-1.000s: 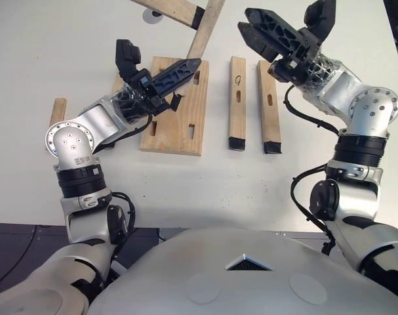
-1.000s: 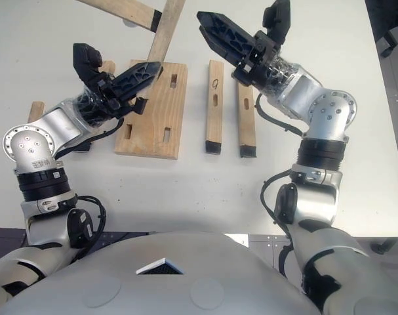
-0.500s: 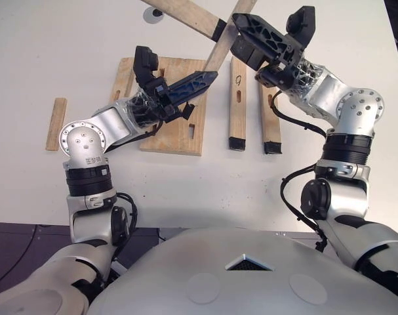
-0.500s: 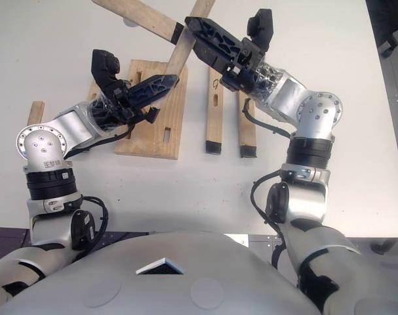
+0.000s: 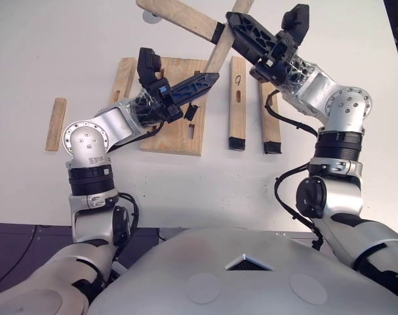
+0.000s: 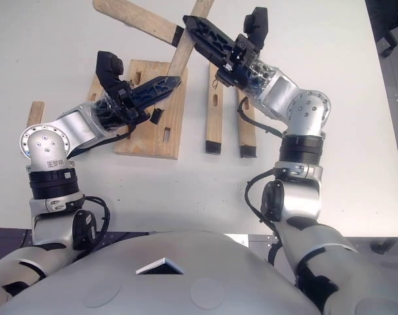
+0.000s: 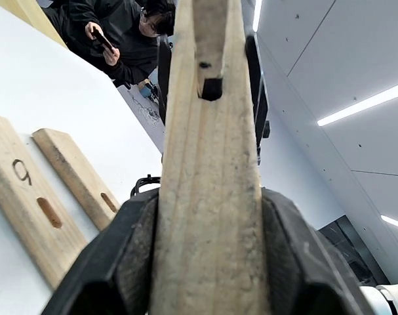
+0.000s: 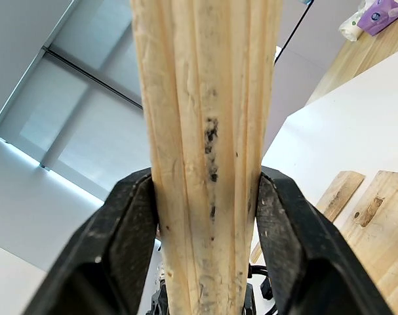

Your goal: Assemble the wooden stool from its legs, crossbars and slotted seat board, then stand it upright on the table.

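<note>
Left end effector (image 7: 208,223) clamps a slotted leg (image 7: 208,131), right end effector (image 8: 205,216) grips the same leg (image 8: 205,98). They hold it above the seat board (image 5: 166,139) flat on the worktop (image 5: 185,187), probably lining up a joint.

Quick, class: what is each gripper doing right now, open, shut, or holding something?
Left gripper: shut on the slotted wooden bar.
Right gripper: shut on the same slotted wooden bar.

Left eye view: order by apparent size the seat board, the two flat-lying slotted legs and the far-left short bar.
Seat board; then marked leg and unmarked leg, alike, unranked; smallest, short bar.
</note>
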{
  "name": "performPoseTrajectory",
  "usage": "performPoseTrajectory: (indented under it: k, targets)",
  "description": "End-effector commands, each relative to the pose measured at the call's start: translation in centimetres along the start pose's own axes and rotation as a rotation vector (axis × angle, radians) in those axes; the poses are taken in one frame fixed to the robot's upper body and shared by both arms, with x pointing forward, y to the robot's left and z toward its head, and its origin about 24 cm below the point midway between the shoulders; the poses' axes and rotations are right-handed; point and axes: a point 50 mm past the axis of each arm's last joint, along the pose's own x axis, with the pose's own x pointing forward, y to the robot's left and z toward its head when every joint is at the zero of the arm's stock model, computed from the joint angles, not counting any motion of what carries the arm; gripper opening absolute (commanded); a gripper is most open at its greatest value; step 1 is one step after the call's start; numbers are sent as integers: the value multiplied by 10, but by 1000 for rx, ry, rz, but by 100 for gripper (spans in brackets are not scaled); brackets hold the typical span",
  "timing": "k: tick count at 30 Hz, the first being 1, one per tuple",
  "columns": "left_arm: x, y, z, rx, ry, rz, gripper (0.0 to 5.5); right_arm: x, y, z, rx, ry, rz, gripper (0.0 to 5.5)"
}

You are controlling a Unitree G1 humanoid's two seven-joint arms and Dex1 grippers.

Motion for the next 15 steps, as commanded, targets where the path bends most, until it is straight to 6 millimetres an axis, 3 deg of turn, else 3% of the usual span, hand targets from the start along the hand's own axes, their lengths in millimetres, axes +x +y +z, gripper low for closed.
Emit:
performPoseTrajectory:
  k: [1,4,8,11,15]
  targets:
    - [2,0,3,16,22,10,201,4,-3,-1,-10,7,-14,209]
    - [-3,8,6,18,12,67,201,2,-6,0,-26,-19,-34,209]
    - [-20,12,6,24,-14,96,284,2,-10,3,-130,-31,-84,208]
    - [-41,11,1,95,-8,150,334,-2,-8,-8,-266,37,-63,208]
    - [-76,7,13,219,-60,240,391,-8,-1,-24,-355,31,25,207]
